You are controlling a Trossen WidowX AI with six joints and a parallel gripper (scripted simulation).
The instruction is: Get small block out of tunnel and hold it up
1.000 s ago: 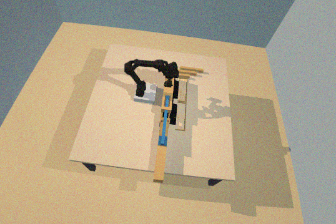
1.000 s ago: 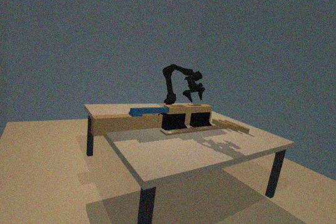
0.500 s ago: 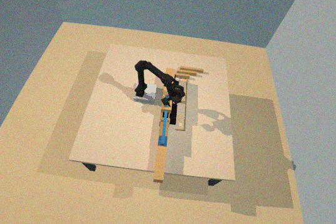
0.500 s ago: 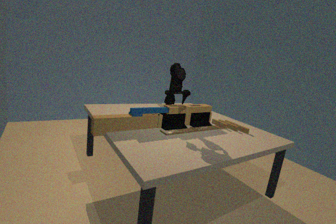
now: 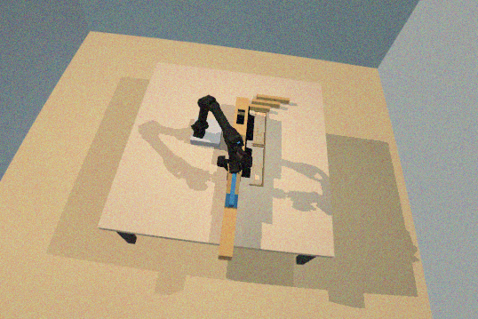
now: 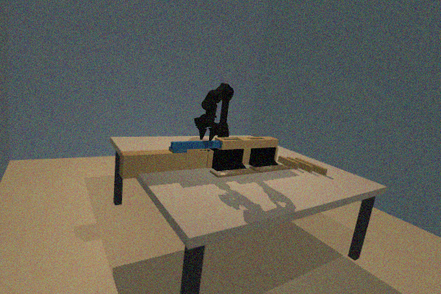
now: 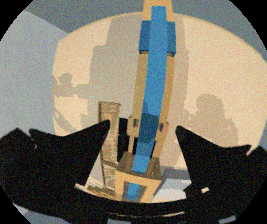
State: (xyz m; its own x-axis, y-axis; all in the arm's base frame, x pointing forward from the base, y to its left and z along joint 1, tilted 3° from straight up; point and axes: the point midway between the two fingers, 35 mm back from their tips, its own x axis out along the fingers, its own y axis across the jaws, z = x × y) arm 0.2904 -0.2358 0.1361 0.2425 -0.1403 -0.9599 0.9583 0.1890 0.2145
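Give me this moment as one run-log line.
tool: open, empty | pose: above blue handle | block: not visible

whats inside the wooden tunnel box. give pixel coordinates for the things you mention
Through an opening in the top of the tunnel box (image 6: 247, 156) (image 7: 154, 183), part of a blue piece (image 7: 133, 190) shows. The rest is roofed over or dark, and no small block can be made out.
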